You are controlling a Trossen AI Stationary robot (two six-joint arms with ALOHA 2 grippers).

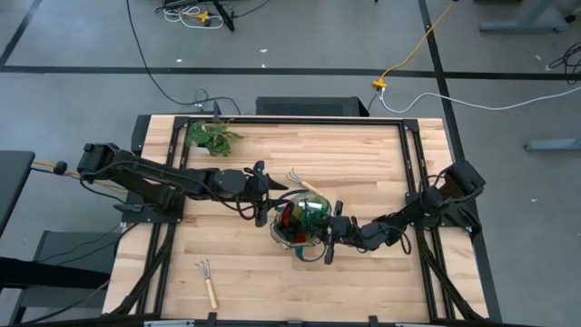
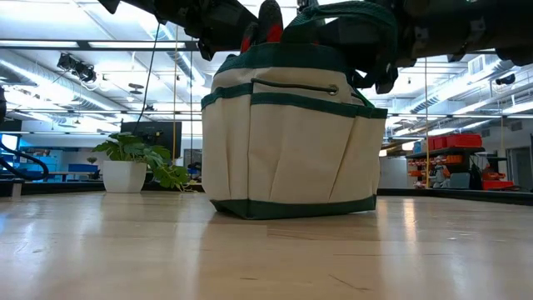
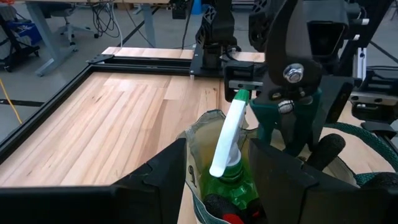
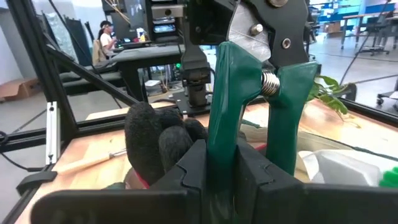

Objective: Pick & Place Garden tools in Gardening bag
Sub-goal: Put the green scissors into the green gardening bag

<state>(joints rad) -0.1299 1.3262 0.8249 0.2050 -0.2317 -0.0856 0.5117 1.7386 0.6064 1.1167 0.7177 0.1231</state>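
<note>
green-handled pruning shears (image 4: 255, 106) upright over round-mouthed cream fabric bag with dark green trim (image 2: 291, 142) at table centre, long axis near vertical, metal head up, handles down. right gripper (image 4: 221, 165) pinching one green handle between its fingers. left gripper (image 3: 217, 168) fingers partly open, empty, above bag mouth, straddling green round piece with white handle (image 3: 229, 140) leaning inside bag.

Left gripper (image 3: 214, 180) open above bag (image 3: 202, 134); white-handled green piece (image 3: 229, 149) inside, pruning shears (image 3: 292, 112) beyond.
</note>
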